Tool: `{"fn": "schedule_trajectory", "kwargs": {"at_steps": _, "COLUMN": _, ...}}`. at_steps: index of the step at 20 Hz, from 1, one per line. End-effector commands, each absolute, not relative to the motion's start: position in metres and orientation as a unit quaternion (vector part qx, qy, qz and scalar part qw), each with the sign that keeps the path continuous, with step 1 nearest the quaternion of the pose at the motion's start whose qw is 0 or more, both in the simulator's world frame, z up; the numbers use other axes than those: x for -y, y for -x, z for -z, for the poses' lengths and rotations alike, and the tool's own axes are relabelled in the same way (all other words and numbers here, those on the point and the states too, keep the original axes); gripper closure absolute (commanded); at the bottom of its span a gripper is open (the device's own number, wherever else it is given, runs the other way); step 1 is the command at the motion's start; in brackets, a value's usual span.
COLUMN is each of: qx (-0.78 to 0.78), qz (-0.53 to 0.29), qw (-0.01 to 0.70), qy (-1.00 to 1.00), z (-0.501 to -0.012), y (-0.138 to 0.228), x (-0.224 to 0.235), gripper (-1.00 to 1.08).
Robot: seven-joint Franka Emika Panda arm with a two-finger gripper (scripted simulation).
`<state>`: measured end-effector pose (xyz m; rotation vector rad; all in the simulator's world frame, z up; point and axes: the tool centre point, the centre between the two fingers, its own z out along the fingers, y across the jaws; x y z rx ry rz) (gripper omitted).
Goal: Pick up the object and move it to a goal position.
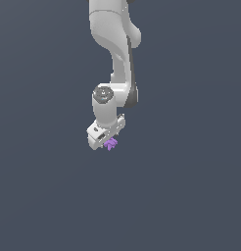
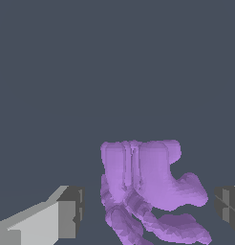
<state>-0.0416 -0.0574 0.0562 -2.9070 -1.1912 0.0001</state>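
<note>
The object is a tiny purple lump with leafy lobes, lying on the dark grey floor. In the exterior view it peeks out just under the white gripper, which hangs low from the arm. The wrist view shows the object large, between the two dark fingertips. My gripper is open. A narrow gap of floor shows on each side between the lump and the pads. The far pad sits closer to the lump than the near one.
The white arm rises above the gripper towards the top of the exterior view. Plain dark grey floor surrounds the object on all sides. No other object or marker shows.
</note>
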Motion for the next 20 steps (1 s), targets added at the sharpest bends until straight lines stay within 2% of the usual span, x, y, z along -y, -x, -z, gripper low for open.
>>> {"fn": "schedule_trajectory", "kwargs": {"at_steps": 1, "qx": 0.38, "qz": 0.0, "qw": 0.0, "qy": 0.925, "z": -0.0446, "y": 0.042, "x": 0.0574, "gripper": -0.92}}
{"fn": "schedule_trajectory", "kwargs": {"at_steps": 7, "qx": 0.38, "qz": 0.0, "qw": 0.0, "qy": 0.925, "z": -0.0347, "y": 0.0411, "x": 0.0576, "gripper": -0.92}}
{"fn": "schedule_trajectory", "kwargs": {"at_steps": 8, "qx": 0.38, "qz": 0.0, "qw": 0.0, "qy": 0.925, "z": -0.0347, "y": 0.0411, "x": 0.0576, "gripper": 1.08}}
{"fn": "schedule_trajectory", "kwargs": {"at_steps": 20, "qx": 0.38, "qz": 0.0, "qw": 0.0, "qy": 0.925, "z": -0.0363, "y": 0.0411, "x": 0.0578, "gripper": 1.08}}
